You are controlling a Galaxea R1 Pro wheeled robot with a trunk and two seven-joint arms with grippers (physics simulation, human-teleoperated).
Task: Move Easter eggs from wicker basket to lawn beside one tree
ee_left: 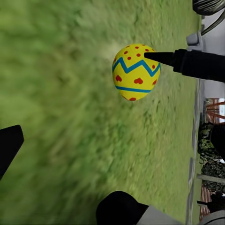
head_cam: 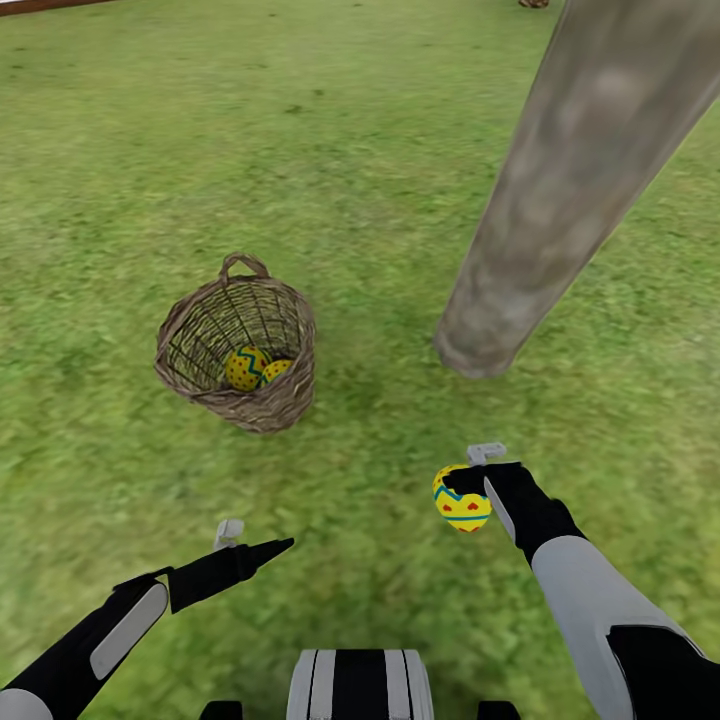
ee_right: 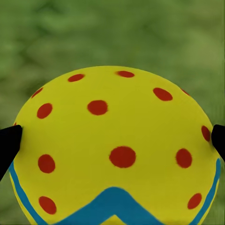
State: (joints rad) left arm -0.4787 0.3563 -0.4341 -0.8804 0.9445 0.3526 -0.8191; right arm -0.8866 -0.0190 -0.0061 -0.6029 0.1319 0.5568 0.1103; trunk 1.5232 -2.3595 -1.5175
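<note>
The right arm reaches forward and slightly inward from the robot's right shoulder, its white forearm ending in a black wrist, and the right pincer (head_cam: 468, 492) is clenched on one Easter egg (head_cam: 462, 499) held above the lawn (head_cam: 350, 150). In the right wrist view that egg (ee_right: 117, 150) sits between the two black fingertips (ee_right: 9, 143), each touching a flank of the shell, with its red-dotted dome facing the camera and a blue zigzag band below. The egg hangs near the base of the tree (head_cam: 560, 200), whose bare grey-brown trunk rises at a slant ahead of the right arm.

The left arm stretches forward low on the robot's left side, forearm angled inward, and the left pincer (head_cam: 250, 545) points toward the middle of the grass; its fingers are released and hold nothing. The left wrist view looks across at the held egg (ee_left: 136, 71) with a black fingertip (ee_left: 161, 57) of the right pincer against it.

The wicker basket (head_cam: 195, 340) stands upright on the lawn ahead of the left arm, well apart from the trunk, loop handle at the far side. Two more eggs (head_cam: 246, 368) rest inside it, touching each other.
</note>
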